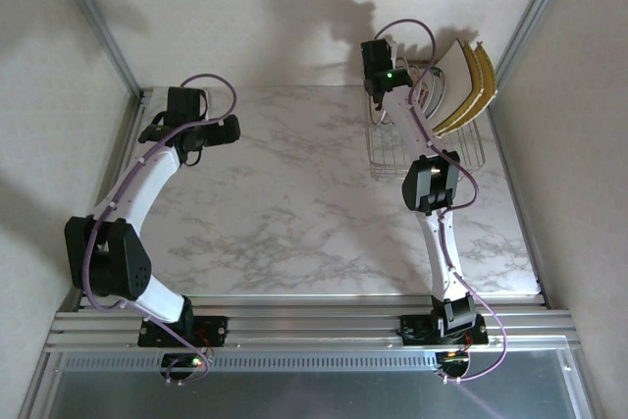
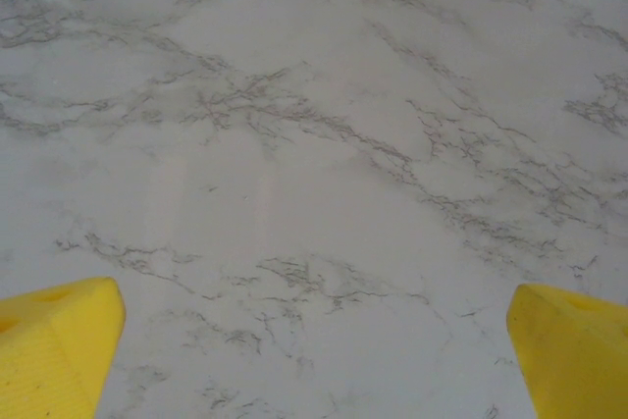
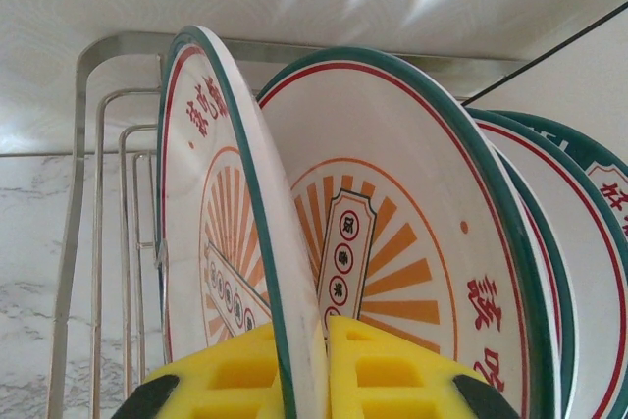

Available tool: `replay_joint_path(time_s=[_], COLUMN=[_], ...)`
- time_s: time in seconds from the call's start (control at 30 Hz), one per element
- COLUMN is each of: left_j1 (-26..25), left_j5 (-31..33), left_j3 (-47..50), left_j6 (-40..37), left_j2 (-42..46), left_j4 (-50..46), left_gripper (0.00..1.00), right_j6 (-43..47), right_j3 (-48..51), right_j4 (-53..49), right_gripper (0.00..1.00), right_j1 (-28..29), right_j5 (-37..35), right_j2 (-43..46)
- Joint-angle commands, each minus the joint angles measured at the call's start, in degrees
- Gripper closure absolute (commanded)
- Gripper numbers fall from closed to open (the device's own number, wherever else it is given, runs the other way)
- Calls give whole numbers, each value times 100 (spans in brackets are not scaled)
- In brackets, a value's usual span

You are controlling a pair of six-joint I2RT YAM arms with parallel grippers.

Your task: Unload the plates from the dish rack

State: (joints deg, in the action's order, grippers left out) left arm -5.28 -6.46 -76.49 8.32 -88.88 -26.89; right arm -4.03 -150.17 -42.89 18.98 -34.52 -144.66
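The left arm bends up and inward from its base, and the left gripper has its 2 yellow fingers spread wide. The right arm stretches far forward, and the right gripper is clamped on a plate rim.

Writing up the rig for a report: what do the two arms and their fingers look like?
Both the left arm and right arm have white links, black joints and looping purple cables. Fingers are blocky yellow. A green light glows near the right wrist.
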Motion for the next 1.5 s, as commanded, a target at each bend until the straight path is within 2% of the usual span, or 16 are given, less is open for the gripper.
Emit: replay_joint_path(time_s=[0.0,0.6,1.03,1.13,1.23,1.33,1.47], left_j1=[-52,-71,-89,-87,-92,-97,-98], left_j5=[-5,4,82,110,112,140,249], left_j3=[81,257,230,231,239,231,179], left_j6=[-67,-58,-58,-58,-57,-58,-100], left_j2=[251,495,459,451,433,418,399], left_j4=[-114,-88,-97,-103,-105,-121,-184], left_gripper=[0,0,0,0,0,0,0], right_j6=[-6,691,658,430,56,-438,-1429], right_j3=[-144,-136,337,381,961,2071,3716], right_j4=[25,18,-56,-329,-356,149,1315], right_gripper=[100,100,100,100,100,100,100], right_j1=[128,262,429,423,396,305,53], right_j5=[-122,-549,-346,246,1378,2860,4922], right_j2=[428,1133,1779,1924,2413,3138,3967])
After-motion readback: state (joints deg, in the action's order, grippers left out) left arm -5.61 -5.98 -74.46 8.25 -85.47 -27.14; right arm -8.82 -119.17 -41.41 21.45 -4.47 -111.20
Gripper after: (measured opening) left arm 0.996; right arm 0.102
